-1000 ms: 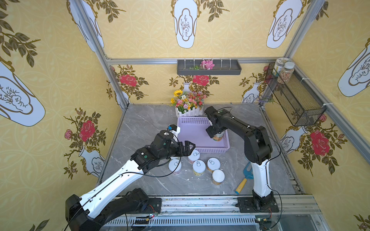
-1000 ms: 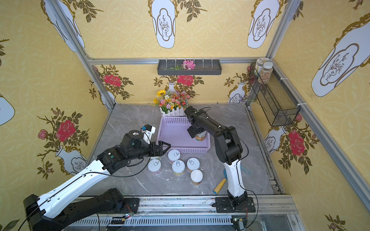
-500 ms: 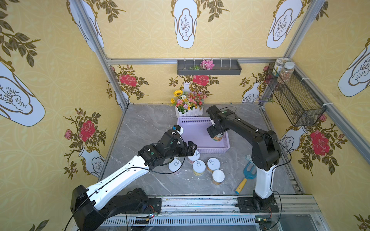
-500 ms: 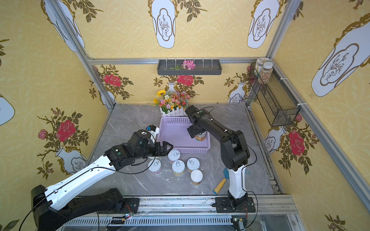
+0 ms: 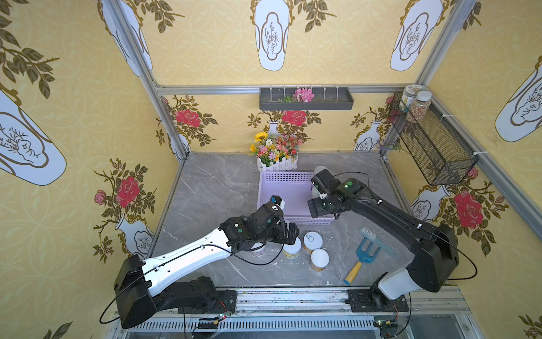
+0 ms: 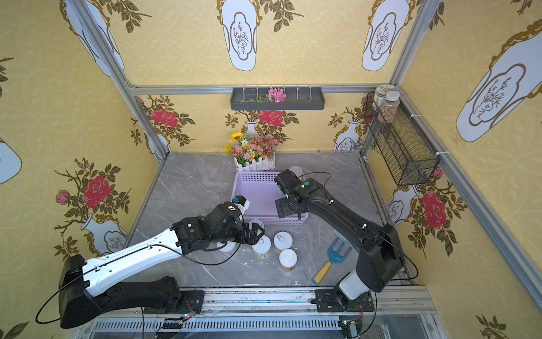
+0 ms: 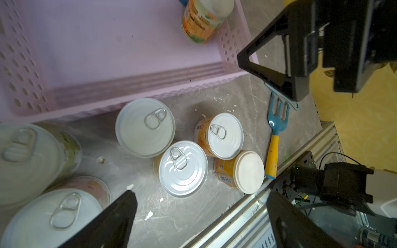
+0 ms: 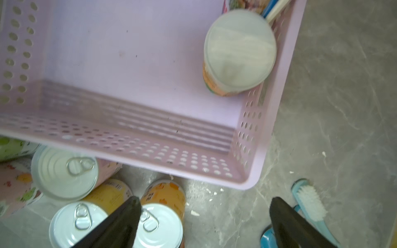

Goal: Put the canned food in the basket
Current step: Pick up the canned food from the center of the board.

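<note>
The left gripper and right gripper are both wide open and empty, one white-lidded can sits inside the lavender basket by its right wall, and the other cans on the table at its near side are likely hard, smooth and heavy, best pinched round their sides.

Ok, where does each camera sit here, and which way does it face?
Top views: high over the front rail, looking down at the table; left arm and right arm whole.
Left wrist: on the left arm, facing down at cans outside the lavender basket; tips of the left gripper show.
Right wrist: over the basket's corner; tips of the right gripper show.
Shared: both wrist views show the white-lidded can in the basket.
</note>
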`<state>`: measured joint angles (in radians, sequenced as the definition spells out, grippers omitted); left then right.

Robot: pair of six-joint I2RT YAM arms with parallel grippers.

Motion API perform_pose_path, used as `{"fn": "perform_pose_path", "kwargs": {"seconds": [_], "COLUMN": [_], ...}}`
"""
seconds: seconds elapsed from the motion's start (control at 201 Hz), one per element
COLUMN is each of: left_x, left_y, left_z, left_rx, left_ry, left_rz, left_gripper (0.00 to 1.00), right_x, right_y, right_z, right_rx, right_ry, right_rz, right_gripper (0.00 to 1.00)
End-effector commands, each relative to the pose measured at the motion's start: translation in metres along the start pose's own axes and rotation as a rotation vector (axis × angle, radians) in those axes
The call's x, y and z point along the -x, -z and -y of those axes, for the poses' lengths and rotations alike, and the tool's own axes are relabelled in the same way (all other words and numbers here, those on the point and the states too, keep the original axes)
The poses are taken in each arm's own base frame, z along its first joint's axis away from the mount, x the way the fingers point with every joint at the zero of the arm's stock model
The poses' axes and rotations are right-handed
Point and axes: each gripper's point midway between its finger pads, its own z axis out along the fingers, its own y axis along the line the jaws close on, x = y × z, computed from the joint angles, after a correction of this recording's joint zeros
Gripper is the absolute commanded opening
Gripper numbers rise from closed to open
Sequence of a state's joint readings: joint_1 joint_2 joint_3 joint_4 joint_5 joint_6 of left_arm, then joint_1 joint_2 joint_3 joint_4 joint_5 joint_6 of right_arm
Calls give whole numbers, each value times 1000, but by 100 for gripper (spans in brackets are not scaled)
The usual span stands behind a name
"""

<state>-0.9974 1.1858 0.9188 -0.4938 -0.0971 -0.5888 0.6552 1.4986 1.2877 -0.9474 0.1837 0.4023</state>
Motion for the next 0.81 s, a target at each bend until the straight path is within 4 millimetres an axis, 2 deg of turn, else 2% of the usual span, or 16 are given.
{"fn": "perform_pose_path", "kwargs": {"seconds": [0.0, 0.144, 0.324, 0.538, 0.672, 0.801], "left_x": [-15, -35, -56, -76, -88, -89], "left_y": [-1, 4, 6, 8, -2, -12], "left_z": [14, 16, 18, 19, 20, 21], "left_rx": [-101, -173, -267, -326, -290, -252], "left_ry": [45, 103, 166, 178, 143, 122], "left_rz": [-17, -24, -52, -53, -61, -50], "left_gripper": [100, 100, 100, 100, 100, 100], "right_x": [-31, -73, -106, -127, -133, -137], "right_y": [8, 15, 15, 6, -2, -6], "right_z": [-8, -17, -38, -47, -53, -65], "right_rx": [-9, -76, -90, -45, -2, 44], "right_ry": [-90, -75, -41, -74, -87, -89], "right_rz": [-43, -97, -138, -192, -213, -237], "right_gripper": [97, 97, 98, 99, 99, 99]}}
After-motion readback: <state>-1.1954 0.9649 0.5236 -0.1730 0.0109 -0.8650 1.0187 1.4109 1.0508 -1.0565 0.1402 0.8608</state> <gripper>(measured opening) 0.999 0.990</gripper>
